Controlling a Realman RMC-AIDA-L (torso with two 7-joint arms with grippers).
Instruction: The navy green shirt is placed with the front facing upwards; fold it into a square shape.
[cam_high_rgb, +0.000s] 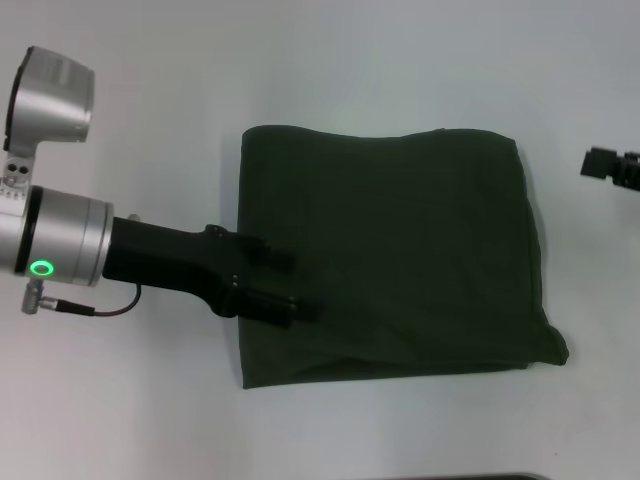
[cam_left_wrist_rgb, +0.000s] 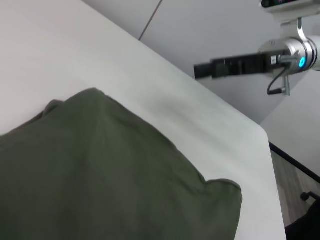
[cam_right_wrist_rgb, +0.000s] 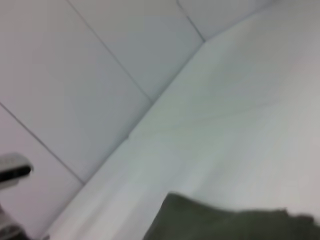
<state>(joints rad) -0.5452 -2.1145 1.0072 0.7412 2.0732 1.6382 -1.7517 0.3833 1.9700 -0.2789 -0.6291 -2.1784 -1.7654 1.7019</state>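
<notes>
My left gripper reaches over the left edge of the navy green shirt, fingers apart, gripping nothing. The shirt lies folded roughly square on the white table. My right gripper waits at the right, apart from the cloth; its fingers are nearly closed.

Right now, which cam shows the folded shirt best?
Head view: the whole navy green shirt shows as a folded rectangle, left gripper over its left edge. Left wrist view shows one end and two corners; right wrist view only an edge strip.
</notes>
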